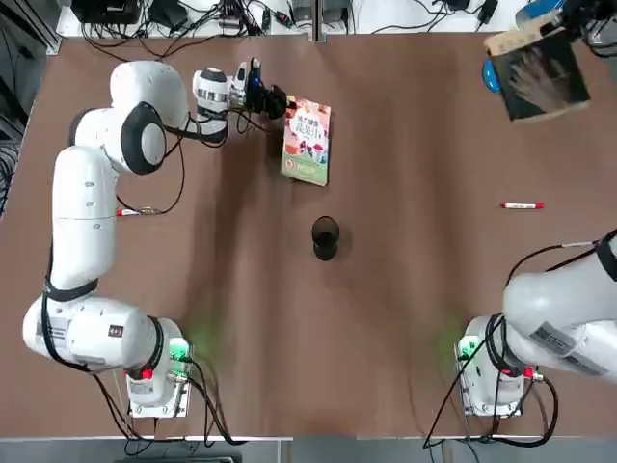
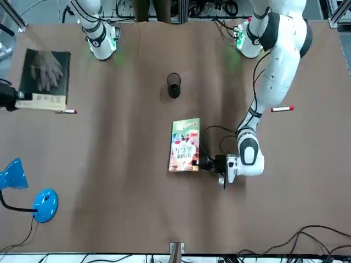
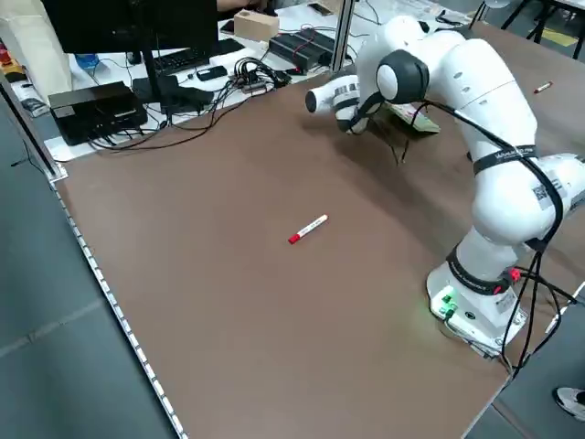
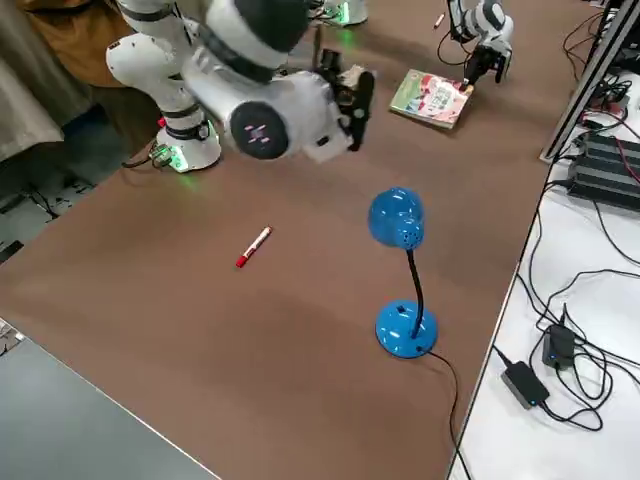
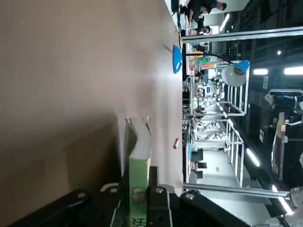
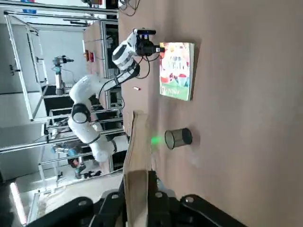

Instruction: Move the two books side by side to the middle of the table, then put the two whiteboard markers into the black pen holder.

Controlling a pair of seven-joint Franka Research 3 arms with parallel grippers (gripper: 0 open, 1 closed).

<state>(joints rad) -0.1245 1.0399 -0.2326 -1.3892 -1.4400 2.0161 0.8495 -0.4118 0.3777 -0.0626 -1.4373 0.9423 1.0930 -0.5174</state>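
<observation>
Nearest the camera in the right wrist view is the dark book point(image 6: 137, 156), its page edges towards the lens, clamped in the right gripper point(image 6: 138, 185). In the top view, taking the black pen holder point(image 1: 325, 237) as the clock's centre, that book is at two o'clock, raised over the table point(image 1: 415, 318). The colourful book point(image 1: 307, 143) is between eleven and twelve, its far end pinched by the left gripper point(image 1: 287, 104); I can't tell whether it touches the surface.

The step in hand looks to be bringing the books together. The next move probably calls for the right arm to hand its book to the left gripper, once that has let go of the other, without clipping the lamp or tipping the cup. The markers come after: one point(image 1: 522, 205) lies near three o'clock, the other point(image 1: 127, 212) near nine, partly covered by the left arm's cable in the top view.

The right side view shows the blue lamp point(image 4: 406, 328) whole, while from overhead the dark book and right arm hide much of it. The front view hides part of the three o'clock marker behind the dark book; the top view shows its full length. Only the left wrist view shows the green spine squarely between the fingers.
</observation>
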